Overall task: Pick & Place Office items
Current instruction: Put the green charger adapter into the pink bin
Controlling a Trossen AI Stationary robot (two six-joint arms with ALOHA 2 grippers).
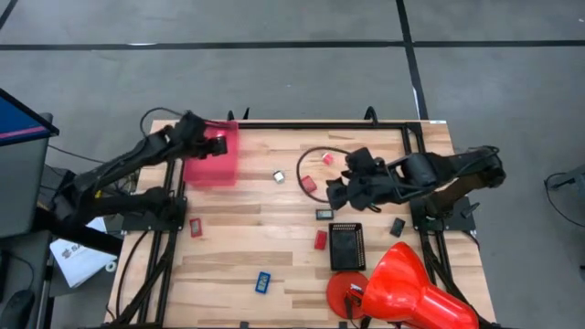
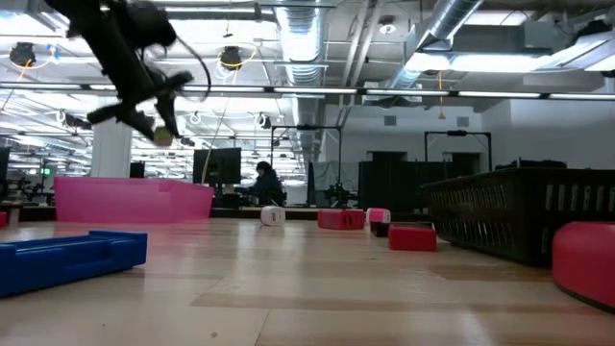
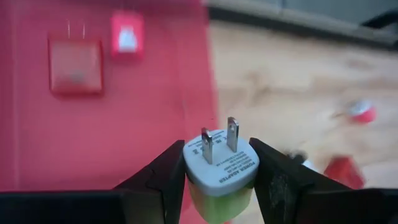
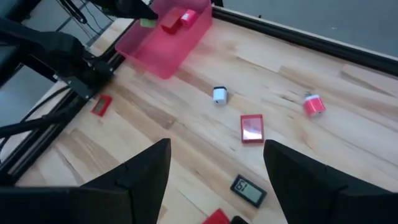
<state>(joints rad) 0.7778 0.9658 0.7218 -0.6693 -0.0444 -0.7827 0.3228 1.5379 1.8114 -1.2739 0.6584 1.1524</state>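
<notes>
My left gripper [image 3: 219, 180] is shut on a green-white plug adapter [image 3: 219, 169] and hangs over the pink bin [image 1: 212, 164] at the table's far left; it also shows in the low view [image 2: 159, 130]. Two red pieces [image 3: 76, 65] lie in the bin. My right gripper [image 4: 214, 168] is open and empty above the table's middle right [image 1: 340, 187]. On the wood lie a silvery-white piece [image 1: 279, 176], a red block [image 1: 309, 184], a round red piece [image 1: 327, 159], a black display piece [image 1: 324, 214] and a blue piece [image 1: 262, 281]. My left gripper pinches the adapter's body by its two opposite sides [image 3: 188, 168] between its two fingers. Its two metal prongs [image 3: 231, 134] point up, away from the bin. The fingers slant down from above. The adapter is lifted clear, above the bin.
A black rectangular tray [image 1: 346, 245] and a big red cone-shaped object [image 1: 407, 283] stand at the near right. More red pieces lie at the left [image 1: 195, 227] and beside the tray [image 1: 321, 239], and a small black one lies at the right [image 1: 397, 226]. A black cable [image 1: 306, 157] loops at the far middle.
</notes>
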